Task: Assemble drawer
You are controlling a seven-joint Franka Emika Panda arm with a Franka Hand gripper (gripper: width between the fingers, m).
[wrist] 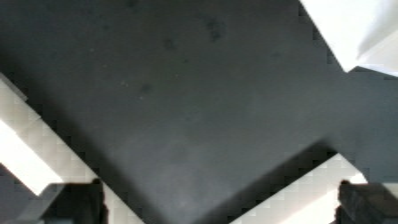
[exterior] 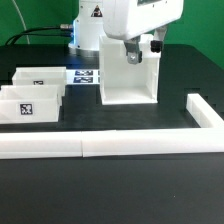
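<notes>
The white boxy shell of the drawer stands upright at the middle back of the black table. My gripper hangs at the shell's top, towards its right side in the exterior view. Two small open-top trays with square tags sit at the exterior view's left, one behind and one in front. In the wrist view my gripper is open, with dark fingers at both sides and nothing between them. White edges frame dark surface below it; which part they belong to I cannot tell.
The marker board lies flat between the trays and the shell. A long low white border bar runs along the front, and another runs up the exterior view's right side. A white patch shows in the wrist view's corner.
</notes>
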